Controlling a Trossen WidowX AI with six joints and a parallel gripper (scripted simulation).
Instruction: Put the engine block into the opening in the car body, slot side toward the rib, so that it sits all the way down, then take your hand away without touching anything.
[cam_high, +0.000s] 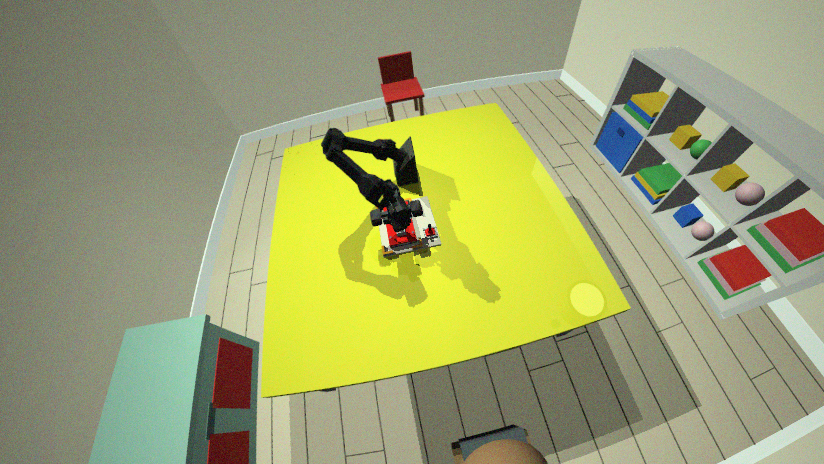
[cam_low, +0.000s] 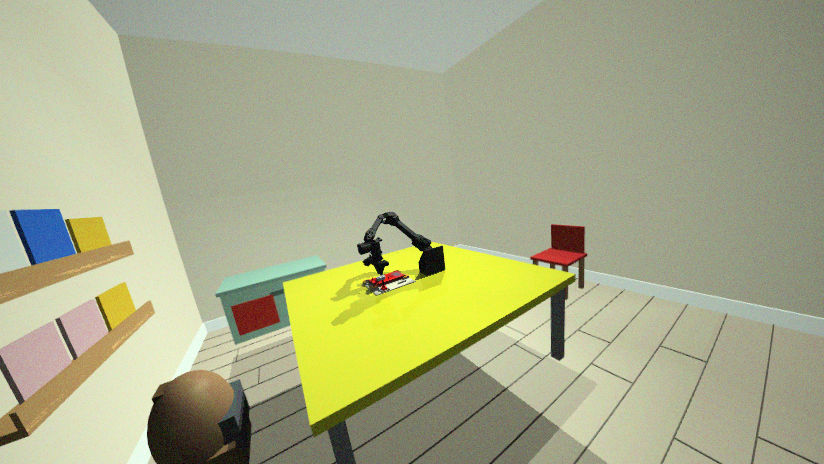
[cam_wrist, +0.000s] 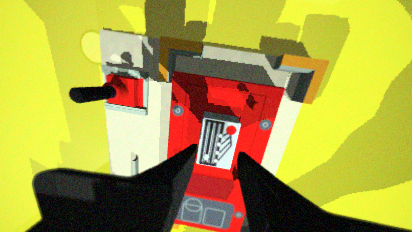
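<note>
The red car body (cam_high: 396, 238) (cam_wrist: 270, 107) lies on a white chassis (cam_wrist: 131, 131) with grey and orange corner pieces. The engine block (cam_wrist: 212, 145) (cam_low: 380, 277), white and grey with dark slots and a red dot, stands in the middle of the body in the wrist view. A strip of its dark far side shows above the red surface. How deep it sits in the opening is hidden, and the rib cannot be made out. My gripper (cam_wrist: 217, 152) (cam_low: 381, 272) is partly open over the block, one black fingertip at each side. The fingertips look slightly above its top.
A black lever (cam_wrist: 92, 93) on a red base (cam_wrist: 125, 92) sticks up from the chassis left of the body in the wrist view. A grey printed panel lies on the near side of the body. The yellow table (cam_high: 322, 345) carries the car and arm.
</note>
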